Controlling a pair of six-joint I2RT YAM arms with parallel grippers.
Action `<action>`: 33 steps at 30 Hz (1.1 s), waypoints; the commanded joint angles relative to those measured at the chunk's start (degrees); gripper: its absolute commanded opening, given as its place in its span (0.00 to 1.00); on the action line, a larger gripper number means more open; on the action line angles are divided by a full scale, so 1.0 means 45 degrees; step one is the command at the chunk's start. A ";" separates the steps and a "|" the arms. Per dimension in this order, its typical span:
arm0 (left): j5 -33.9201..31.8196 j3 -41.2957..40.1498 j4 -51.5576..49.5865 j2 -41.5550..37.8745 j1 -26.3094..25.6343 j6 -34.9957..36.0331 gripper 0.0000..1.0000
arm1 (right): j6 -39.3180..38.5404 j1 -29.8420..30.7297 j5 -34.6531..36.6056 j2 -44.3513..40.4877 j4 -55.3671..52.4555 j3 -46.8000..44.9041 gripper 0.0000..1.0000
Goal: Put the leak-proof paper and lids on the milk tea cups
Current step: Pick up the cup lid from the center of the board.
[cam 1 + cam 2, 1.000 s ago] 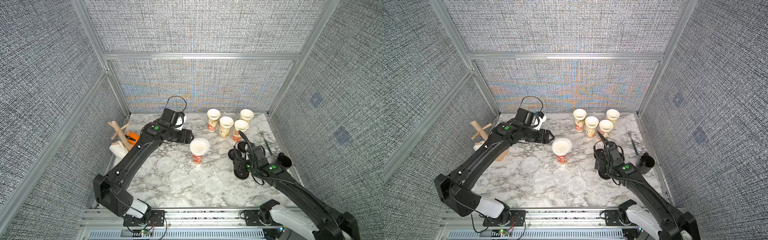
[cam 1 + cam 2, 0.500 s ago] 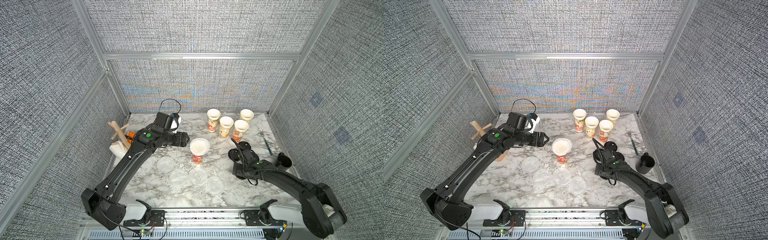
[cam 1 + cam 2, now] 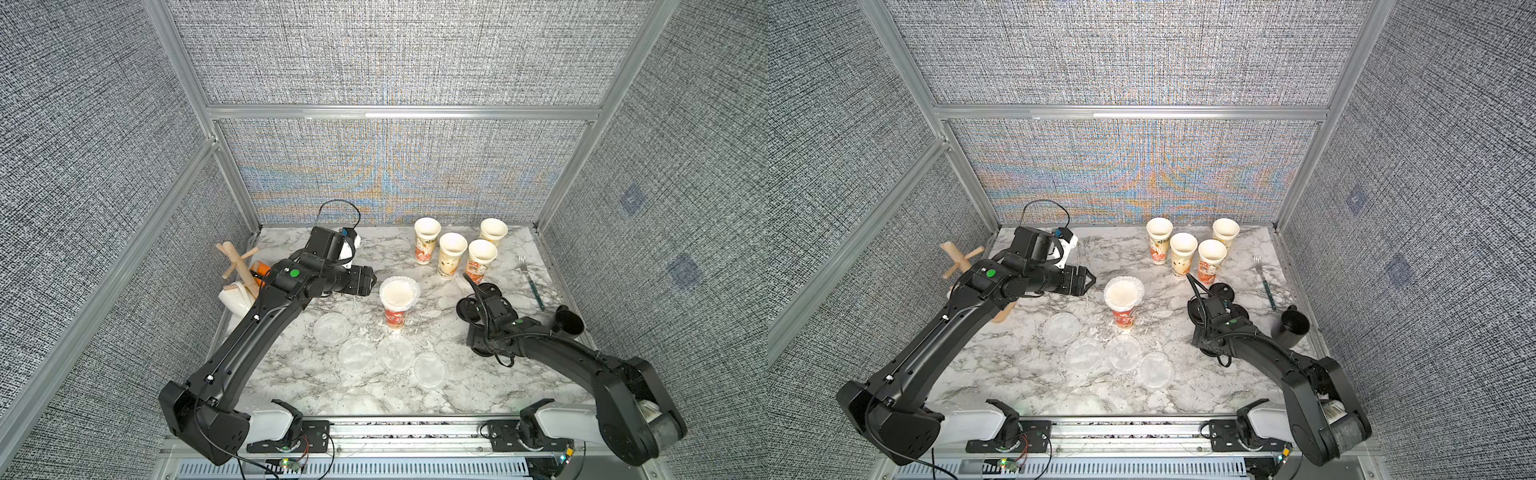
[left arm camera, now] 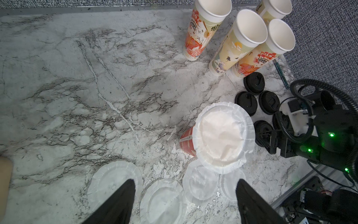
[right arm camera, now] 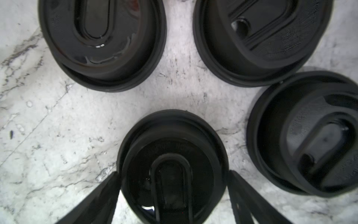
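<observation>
Leak-proof paper [image 3: 397, 291] on cup [image 3: 394, 318] — left tool [image 3: 1091, 280] tilted down, wide, alongside; right tool [image 5: 173, 172] low astride lid [image 5: 172, 147], grip unclear.

The right wrist view crops all four black lids [image 5: 102, 38].

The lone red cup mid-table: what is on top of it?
A leak-proof paper disc lies across the mouth of the cup, its crimped edge overhanging the rim. The inside is hidden.

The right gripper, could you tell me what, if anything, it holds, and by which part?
The right gripper straddles one black lid at opposite sides of its rim; whether it actually grips it cannot be told.
</observation>
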 commanded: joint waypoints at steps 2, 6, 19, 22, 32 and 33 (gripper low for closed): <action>-0.0088 0.0066 -0.0084 0.0037 0.0024 0.0195 0.83 | -0.0027 -0.0064 0.0187 0.0052 0.0406 0.0121 0.87; -0.0050 0.0009 -0.0161 0.0044 0.0012 0.0224 0.83 | -0.0103 -0.0069 0.0146 0.0202 0.0524 0.0054 0.81; -0.0498 -0.0147 -0.0434 -0.0278 0.0064 0.0310 0.83 | -0.0485 0.0392 0.0166 -0.1252 -0.1284 0.1194 0.67; -0.0767 -0.0130 -0.0625 -0.0333 0.0113 0.0299 0.83 | -0.0701 0.1165 0.0364 -0.1855 -0.2803 0.2782 0.67; -0.1487 -0.0505 -0.0932 -0.0613 0.0373 0.0083 0.83 | -0.2517 0.4105 0.0466 -0.0475 -0.6937 1.0060 0.67; -0.1495 -0.0533 -0.0924 -0.0634 0.0383 0.0089 0.83 | -0.2750 0.4185 0.0300 -0.0157 -0.6984 1.0521 0.67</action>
